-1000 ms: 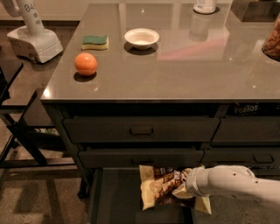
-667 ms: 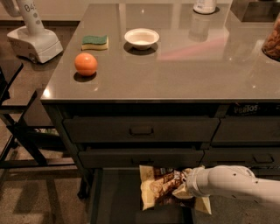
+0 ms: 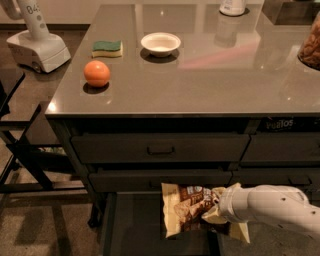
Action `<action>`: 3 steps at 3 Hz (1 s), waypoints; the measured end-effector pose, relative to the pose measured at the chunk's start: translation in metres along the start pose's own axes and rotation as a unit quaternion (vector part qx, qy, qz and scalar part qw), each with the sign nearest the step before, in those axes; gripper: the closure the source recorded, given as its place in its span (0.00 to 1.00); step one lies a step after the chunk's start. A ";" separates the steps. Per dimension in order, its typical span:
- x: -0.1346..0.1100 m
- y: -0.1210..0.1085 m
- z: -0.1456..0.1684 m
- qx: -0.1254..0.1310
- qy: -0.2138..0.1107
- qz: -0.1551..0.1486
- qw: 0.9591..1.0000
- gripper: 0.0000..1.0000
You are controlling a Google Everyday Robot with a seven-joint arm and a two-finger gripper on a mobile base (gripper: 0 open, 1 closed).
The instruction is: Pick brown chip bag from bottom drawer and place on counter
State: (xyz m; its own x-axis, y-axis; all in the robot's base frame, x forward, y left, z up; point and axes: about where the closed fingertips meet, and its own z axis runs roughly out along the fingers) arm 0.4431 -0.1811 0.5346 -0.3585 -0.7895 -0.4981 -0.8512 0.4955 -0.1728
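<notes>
The brown chip bag (image 3: 184, 211) hangs tilted from my gripper over the open bottom drawer (image 3: 132, 227), its cream ends showing at left and right. My gripper (image 3: 215, 209) reaches in from the right on a white arm and is shut on the bag's right edge, where the foil is crumpled. The wrist hides most of the fingers. The counter (image 3: 210, 80) lies above, glossy grey-brown.
On the counter sit an orange (image 3: 96, 73), a green-and-yellow sponge (image 3: 107, 48), a white bowl (image 3: 160, 44), a white container (image 3: 232, 6) at the back and a jar of snacks (image 3: 311, 46) at the right edge. Two shut handled drawers (image 3: 160, 148) are above the open one. A white machine base (image 3: 37, 49) stands left.
</notes>
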 end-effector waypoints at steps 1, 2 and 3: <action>-0.015 -0.012 -0.050 0.028 0.007 -0.008 1.000 1.00; -0.032 -0.027 -0.108 0.061 0.005 -0.017 0.998 1.00; -0.032 -0.027 -0.109 0.062 0.005 -0.017 0.998 1.00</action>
State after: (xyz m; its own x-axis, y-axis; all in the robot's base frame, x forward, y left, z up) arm 0.4362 -0.2088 0.6475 -0.3353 -0.8095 -0.4819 -0.8092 0.5094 -0.2926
